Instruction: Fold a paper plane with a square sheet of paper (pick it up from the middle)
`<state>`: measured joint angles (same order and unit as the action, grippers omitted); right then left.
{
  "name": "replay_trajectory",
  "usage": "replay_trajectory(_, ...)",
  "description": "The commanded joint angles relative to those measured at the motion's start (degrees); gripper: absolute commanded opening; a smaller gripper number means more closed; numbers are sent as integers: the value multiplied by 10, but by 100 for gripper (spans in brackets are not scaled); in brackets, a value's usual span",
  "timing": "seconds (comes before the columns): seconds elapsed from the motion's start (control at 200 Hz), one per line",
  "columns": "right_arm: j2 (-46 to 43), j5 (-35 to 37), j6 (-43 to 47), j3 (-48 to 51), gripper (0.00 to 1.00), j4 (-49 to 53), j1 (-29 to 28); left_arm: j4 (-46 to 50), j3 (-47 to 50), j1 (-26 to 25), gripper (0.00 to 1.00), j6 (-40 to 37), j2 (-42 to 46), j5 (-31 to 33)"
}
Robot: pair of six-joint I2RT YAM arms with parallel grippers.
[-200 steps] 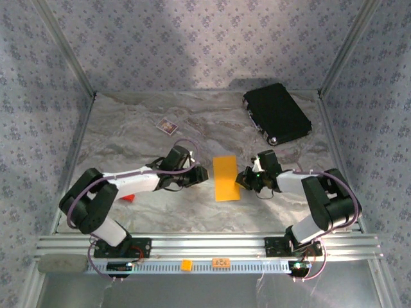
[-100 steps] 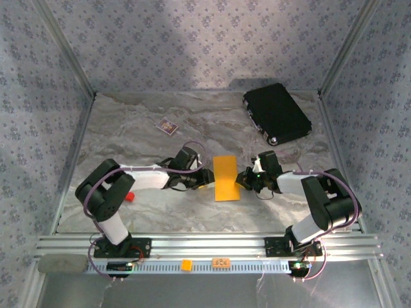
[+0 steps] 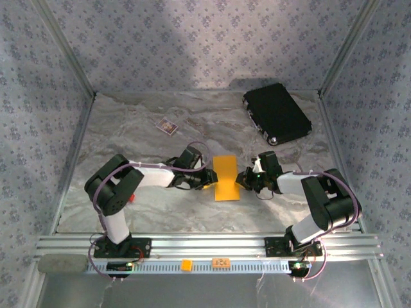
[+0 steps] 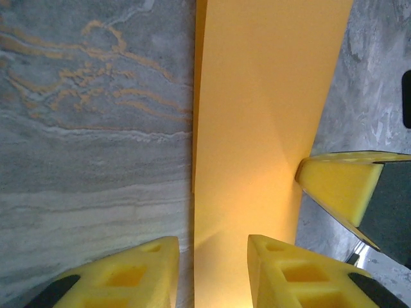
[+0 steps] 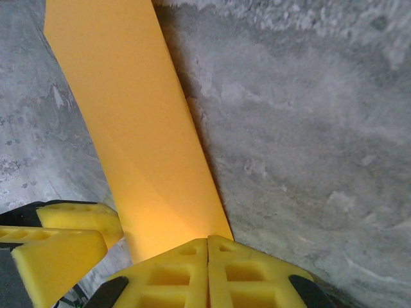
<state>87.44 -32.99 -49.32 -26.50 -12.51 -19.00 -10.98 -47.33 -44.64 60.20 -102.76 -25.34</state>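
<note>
Since a second ago the left gripper (image 3: 207, 181) has slid rightward across the table to the left edge of the sheet of paper (image 3: 225, 178), and its jaws have narrowed; the paper and the right gripper (image 3: 243, 179) have kept their places.

That sheet lies folded to a tall orange-yellow rectangle, flat at mid-table between the two grippers. The left gripper (image 4: 212, 247) stands partly open, straddling the paper's left edge (image 4: 257, 128), one finger over paper and one over bare stone, with nothing clamped. The right gripper (image 5: 207, 242) is closed, pads together, its tips at the paper's right edge (image 5: 128, 115); whether any paper is pinched between them I cannot tell.

Beneath is a grey marbled table (image 3: 128, 141), glossy and veined. Blue-grey patterned walls (image 3: 192, 38) enclose it on three sides, and an aluminium frame rail (image 3: 192, 244) runs along the near edge.

From above, a black case (image 3: 277, 113) sits at far right, a small card (image 3: 167, 126) at far left, and a red block (image 3: 130, 197) peeks out by the left arm. Up close, the left wrist view gives the paper's doubled left edge.
</note>
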Motion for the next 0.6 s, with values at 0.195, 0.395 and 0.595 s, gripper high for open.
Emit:
replay_trajectory(0.195, 12, 16, -8, 16, 9, 33, -3, -27, -13, -9, 27, 9, -19, -16)
replay_trajectory(0.395, 9, 17, -7, 17, 9, 32, -3, -26, -10, -9, 24, 10, -14, -12)
replay_trajectory(0.595, 9, 17, -8, 18, 9, 30, -3, -22, -6, -9, 22, 10, 0, -4)
